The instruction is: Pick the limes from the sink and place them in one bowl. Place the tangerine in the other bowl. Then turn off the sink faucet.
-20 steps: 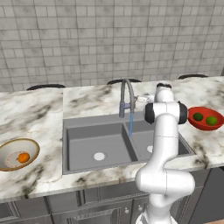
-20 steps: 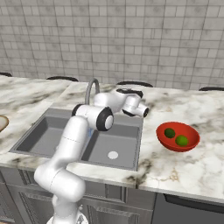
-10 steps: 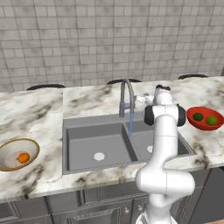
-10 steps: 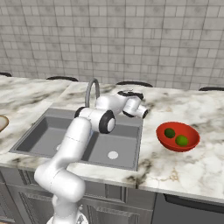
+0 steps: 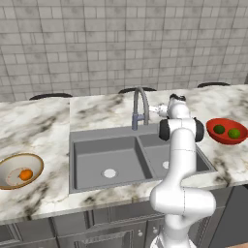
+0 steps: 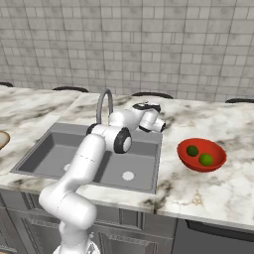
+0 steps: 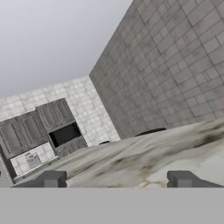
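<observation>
The grey gooseneck faucet stands behind the double sink. My gripper is just right of the faucet at the height of its arch and points left at it. In the hand view the gripper is open with nothing between its fingertips, and it looks along the marble counter. Both limes lie in the red bowl. The tangerine lies in the tan bowl. I cannot see any water under the spout.
The tiled wall runs well behind the faucet. Marble counter spreads on both sides of the sink. Each basin has a white drain. My own forearm rises over the right basin.
The hand has shifted only slightly beside the faucet. The thin bluish stream under the spout in the earlier frames is not visible now.
</observation>
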You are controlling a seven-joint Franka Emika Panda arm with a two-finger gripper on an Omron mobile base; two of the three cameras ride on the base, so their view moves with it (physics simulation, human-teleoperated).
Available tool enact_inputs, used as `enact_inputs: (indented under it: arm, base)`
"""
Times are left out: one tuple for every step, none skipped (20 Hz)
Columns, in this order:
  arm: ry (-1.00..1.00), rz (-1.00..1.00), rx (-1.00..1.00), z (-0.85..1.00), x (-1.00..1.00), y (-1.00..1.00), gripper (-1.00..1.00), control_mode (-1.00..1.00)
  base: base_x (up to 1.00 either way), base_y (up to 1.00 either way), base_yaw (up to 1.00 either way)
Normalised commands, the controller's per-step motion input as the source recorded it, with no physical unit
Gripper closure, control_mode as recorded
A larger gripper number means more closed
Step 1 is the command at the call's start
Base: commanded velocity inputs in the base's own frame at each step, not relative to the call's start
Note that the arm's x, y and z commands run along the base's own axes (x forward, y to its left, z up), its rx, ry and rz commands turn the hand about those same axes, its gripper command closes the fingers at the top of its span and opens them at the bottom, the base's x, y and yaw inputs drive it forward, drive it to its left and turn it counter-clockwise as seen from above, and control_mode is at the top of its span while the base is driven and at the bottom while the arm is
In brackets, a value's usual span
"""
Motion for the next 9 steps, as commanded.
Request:
enact_inputs:
  arm:
    - [0.00, 0.02, 0.00, 0.00, 0.16, 1.00, -1.00, -1.00]
    - [0.00, 0.02, 0.00, 0.00, 0.16, 1.00, -1.00, -1.00]
    - [0.00, 0.03, 0.00, 0.00, 0.16, 1.00, -1.00, -1.00]
    - [0.00, 0.03, 0.00, 0.00, 0.15, 1.00, -1.00, -1.00]
    - [0.00, 0.02, 0.00, 0.00, 0.14, 1.00, -1.00, -1.00]
    - [0.00, 0.03, -0.01, -0.04, 0.11, 1.00, -1.00, -1.00]
    - [0.00, 0.03, -0.01, -0.06, 0.10, 1.00, -1.00, -1.00]
    - [0.00, 0.03, -0.01, -0.09, 0.11, 1.00, -1.00, -1.00]
    - [0.00, 0.03, -0.01, -0.10, 0.11, 1.00, -1.00, -1.00]
  base:
    - [0.00, 0.00, 0.00]
    - [0.00, 0.00, 0.00]
    - [0.00, 0.00, 0.00]
    - [0.00, 0.00, 0.00]
    - [0.00, 0.00, 0.00]
    - [0.00, 0.00, 0.00]
    - [0.00, 0.00, 0.00]
    - [0.00, 0.00, 0.00]
    - [0.00, 0.00, 0.00]
